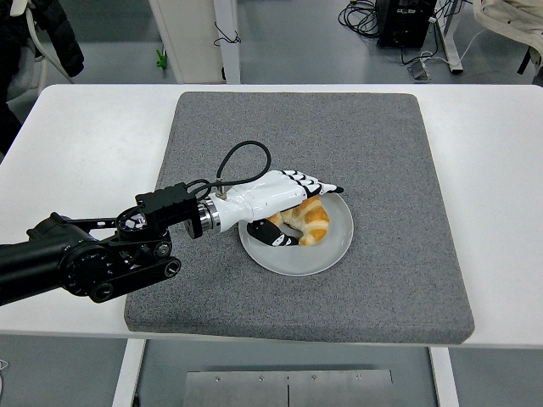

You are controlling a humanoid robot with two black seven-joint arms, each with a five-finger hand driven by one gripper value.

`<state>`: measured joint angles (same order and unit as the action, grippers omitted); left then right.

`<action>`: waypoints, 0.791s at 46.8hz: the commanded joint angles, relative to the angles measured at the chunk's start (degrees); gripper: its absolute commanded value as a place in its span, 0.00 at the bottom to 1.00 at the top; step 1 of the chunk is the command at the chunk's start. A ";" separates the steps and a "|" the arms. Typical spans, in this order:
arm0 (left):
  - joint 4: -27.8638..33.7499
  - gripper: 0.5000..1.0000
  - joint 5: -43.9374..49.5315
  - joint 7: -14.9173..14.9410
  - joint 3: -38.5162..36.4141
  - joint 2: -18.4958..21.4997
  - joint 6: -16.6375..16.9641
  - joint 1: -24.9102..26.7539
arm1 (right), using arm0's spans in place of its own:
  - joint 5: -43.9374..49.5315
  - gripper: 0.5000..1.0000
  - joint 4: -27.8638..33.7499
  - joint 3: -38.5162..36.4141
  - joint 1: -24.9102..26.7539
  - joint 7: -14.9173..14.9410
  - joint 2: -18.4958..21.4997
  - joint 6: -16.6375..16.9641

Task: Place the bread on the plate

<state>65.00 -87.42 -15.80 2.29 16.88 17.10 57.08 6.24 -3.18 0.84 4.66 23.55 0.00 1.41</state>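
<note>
Even, bright light from overhead falls on my white table (76, 153) with no glare, my left hand (284, 199) throws only a faint soft shadow onto the plate (335, 246), and everything from the near edge to the floor behind looks sharp and undistorted.

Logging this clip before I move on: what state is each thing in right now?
bread: lying on the plate, under the left hand.
plate: flat on the grey mat, holding the bread.
left hand: over the plate, fingers stretched out above the bread, thumb beside it, not gripping.
grey mat: flat on the white table.
</note>
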 commanded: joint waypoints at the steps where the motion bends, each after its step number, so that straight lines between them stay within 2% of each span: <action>1: 0.12 0.88 2.42 -0.72 0.26 0.61 -0.83 0.31 | 0.00 1.00 0.01 -0.05 0.00 0.00 0.00 0.00; 11: 0.74 0.90 12.26 -3.27 1.32 2.54 -5.49 2.07 | 0.00 1.00 -0.07 -0.05 0.00 0.00 0.00 0.00; 20: 0.74 0.93 22.02 -3.62 7.64 2.81 -8.83 2.24 | 0.00 1.00 0.01 0.04 0.00 0.00 0.00 0.00; 29: 0.65 0.95 28.26 -3.53 11.86 3.86 -8.92 1.98 | 0.00 1.00 0.01 0.04 0.00 0.00 0.00 0.00; 37: -0.49 0.95 37.57 -3.18 13.97 4.04 -8.84 2.15 | 0.00 1.00 0.01 0.04 0.00 0.00 0.00 0.00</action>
<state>65.04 -53.06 -19.15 15.83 20.92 8.22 59.07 6.24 -3.16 0.83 4.66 23.56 0.00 1.41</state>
